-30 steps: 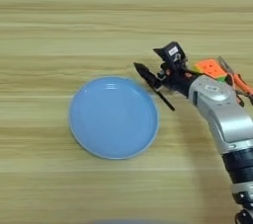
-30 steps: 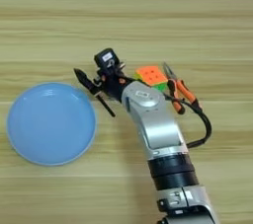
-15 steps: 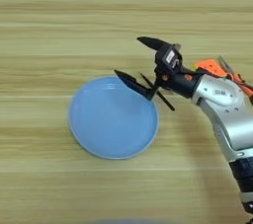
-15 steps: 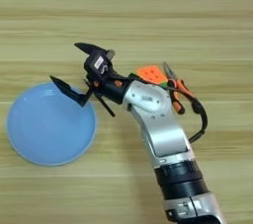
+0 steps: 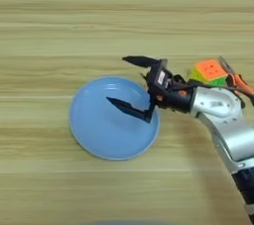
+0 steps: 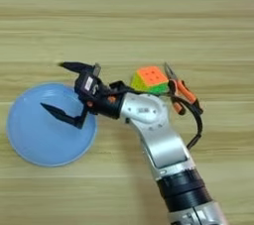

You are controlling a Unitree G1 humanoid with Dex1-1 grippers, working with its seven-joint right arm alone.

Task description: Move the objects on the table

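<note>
Tool (image 5: 124, 82) moved left over plate (image 5: 94, 135) rim, fingers spread wide, empty; pliers (image 6: 181, 91) behind arm

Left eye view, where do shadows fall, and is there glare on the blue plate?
Left eye view: the plate looks evenly lit but for a small bright glare near the back rim; a soft shadow lies on the table beside the forearm. Right eye view: the same faint shadow left of the forearm; the open tool casts no crisp shadow on the plate.
</note>
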